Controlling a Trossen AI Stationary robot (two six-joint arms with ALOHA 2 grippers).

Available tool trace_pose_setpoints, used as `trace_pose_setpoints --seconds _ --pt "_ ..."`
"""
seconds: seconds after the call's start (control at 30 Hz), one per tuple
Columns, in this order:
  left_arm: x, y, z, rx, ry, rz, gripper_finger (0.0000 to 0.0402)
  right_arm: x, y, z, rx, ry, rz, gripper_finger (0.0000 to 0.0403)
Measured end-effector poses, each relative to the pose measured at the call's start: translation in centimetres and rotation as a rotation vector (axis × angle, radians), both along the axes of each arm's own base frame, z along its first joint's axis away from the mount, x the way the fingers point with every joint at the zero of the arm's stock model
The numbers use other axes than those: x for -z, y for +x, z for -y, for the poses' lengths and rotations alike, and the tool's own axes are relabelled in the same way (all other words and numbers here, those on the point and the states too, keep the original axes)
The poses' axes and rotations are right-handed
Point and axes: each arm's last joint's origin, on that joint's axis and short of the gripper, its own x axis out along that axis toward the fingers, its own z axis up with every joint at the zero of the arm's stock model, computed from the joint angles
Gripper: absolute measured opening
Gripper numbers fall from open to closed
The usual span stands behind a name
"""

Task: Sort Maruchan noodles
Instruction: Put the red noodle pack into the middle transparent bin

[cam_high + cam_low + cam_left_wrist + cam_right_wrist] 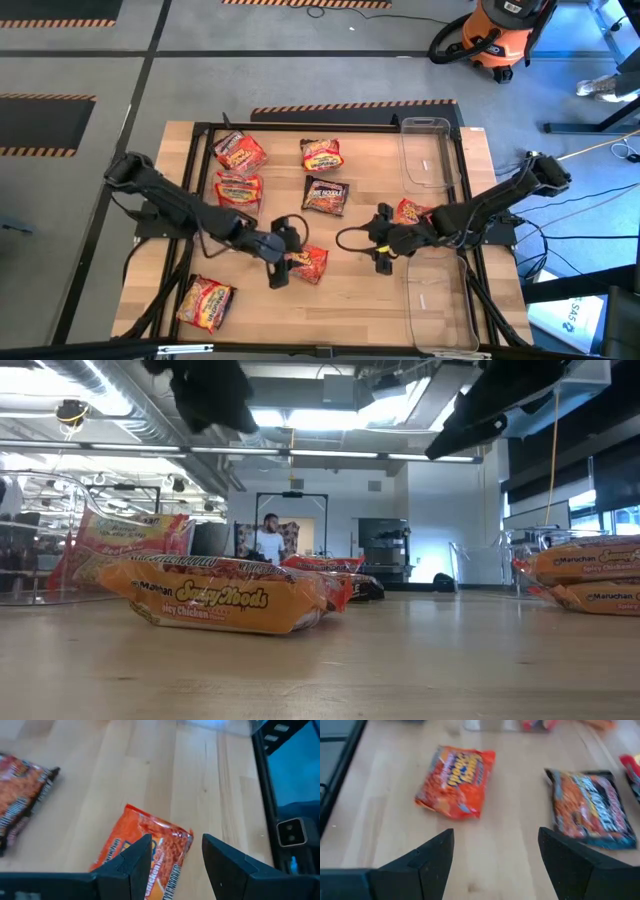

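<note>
Several Maruchan packets lie flat on the wooden table. An orange-red packet (309,263) (150,847) lies near the middle. My left gripper (280,250) (175,855) hovers open just left of it, one finger over the packet's edge, touching nothing. My right gripper (382,243) (495,850) is open above bare wood, facing that same orange-red packet (455,780) and a dark maroon packet (326,195) (592,810). Another red packet (411,211) lies beside the right arm. Two red-and-yellow packets (240,153) (322,154) (238,190) lie toward the far left. One more packet (205,303) lies at the near left.
A clear plastic bin (428,150) stands at the far right of the table. A second clear bin (440,300) stands at the near right. A black frame (300,124) runs round the tabletop. In the low view a person (268,540) stands far back in the room.
</note>
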Motion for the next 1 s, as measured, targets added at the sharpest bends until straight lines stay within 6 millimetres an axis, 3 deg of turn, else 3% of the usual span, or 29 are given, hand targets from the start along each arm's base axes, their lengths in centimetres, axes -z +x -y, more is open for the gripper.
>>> trace_pose_setpoints --seconds 0.2,0.33,0.53,0.73,1.0 --pt "1.5 0.5 1.1 0.016 -0.029 -0.039 0.0167 0.1 0.1 -0.1 0.009 0.014 -0.003 0.0269" --pt "1.5 0.2 1.6 0.017 -0.045 -0.048 0.0167 0.9 0.9 -0.4 0.032 -0.012 0.02 0.0269" --pt "1.2 0.2 1.1 -0.039 0.002 -0.026 0.0167 2.0 2.8 1.9 0.185 -0.121 0.052 0.0269" --pt "2.9 0.8 1.4 -0.062 0.128 -0.041 0.0167 1.7 4.2 7.9 0.372 -0.039 0.067 0.0269" --pt "6.1 2.1 1.1 -0.092 0.304 -0.093 0.0167 2.1 4.7 18.4 0.547 0.196 0.117 0.0269"
